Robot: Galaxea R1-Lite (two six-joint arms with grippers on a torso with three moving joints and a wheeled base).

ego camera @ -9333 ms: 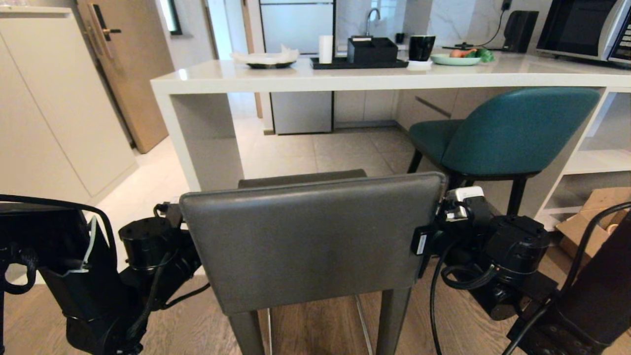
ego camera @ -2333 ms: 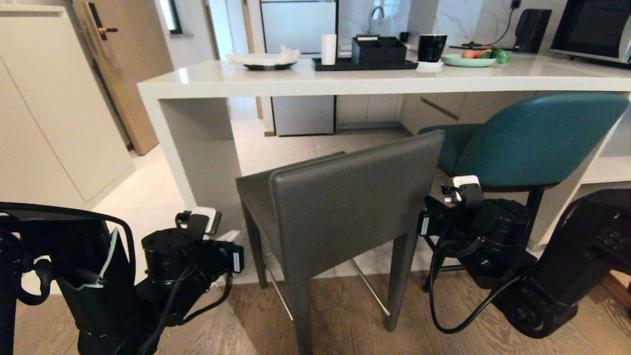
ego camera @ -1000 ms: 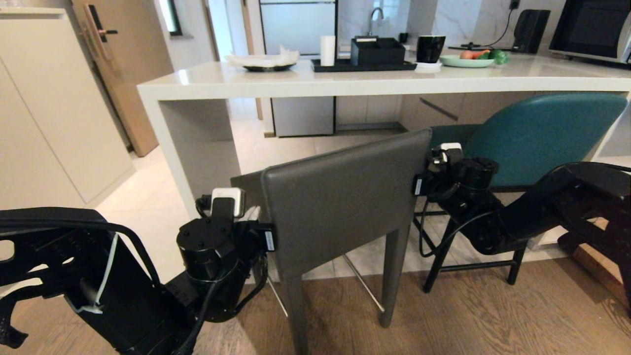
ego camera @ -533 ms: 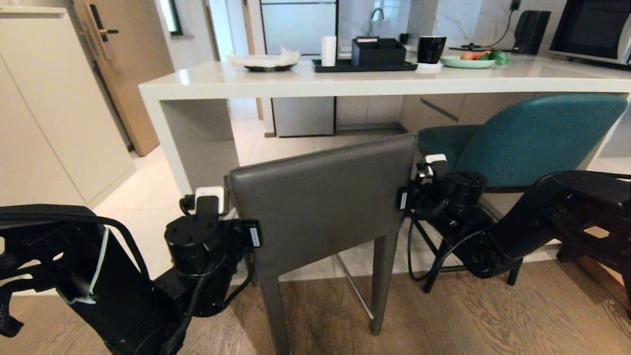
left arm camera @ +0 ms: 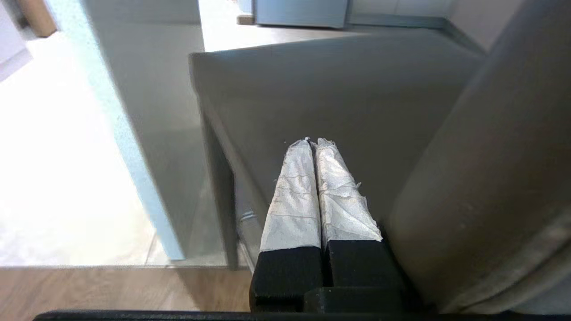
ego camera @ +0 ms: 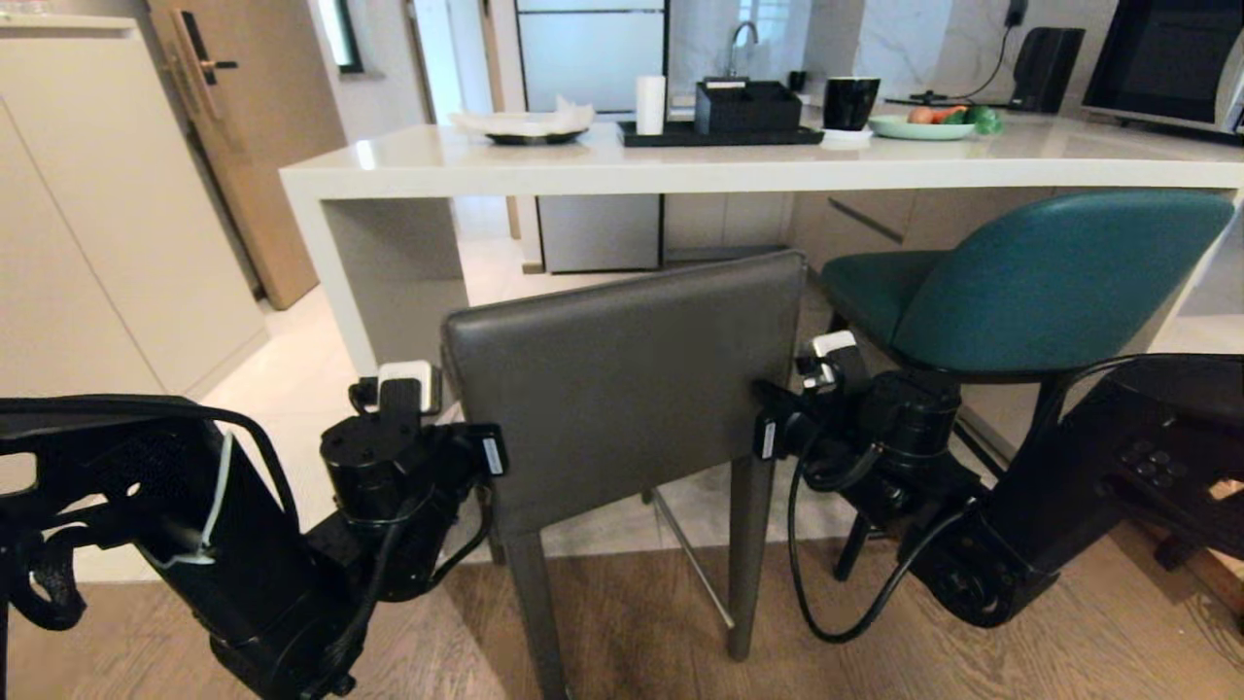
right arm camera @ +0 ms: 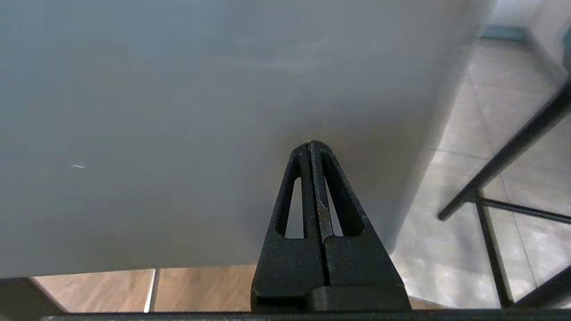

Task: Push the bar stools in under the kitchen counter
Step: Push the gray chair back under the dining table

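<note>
Since a second ago, grey leather stool (ego camera: pixel 622 379) stays at an angle to the white stone counter (ego camera: pixel 680 165); left hand (left arm camera: pixel 312 145) and right hand (right arm camera: pixel 312 145), both pressed together, brace its back to push straight.

No text, brand, number or sign can be read anywhere: the small white labels (ego camera: pixel 492 455) on the robot's wrists show only tiny illegible print, and the microwave (ego camera: pixel 1166 63) on the kitchen counter (ego camera: pixel 739 167) shows no legible marking.
</note>
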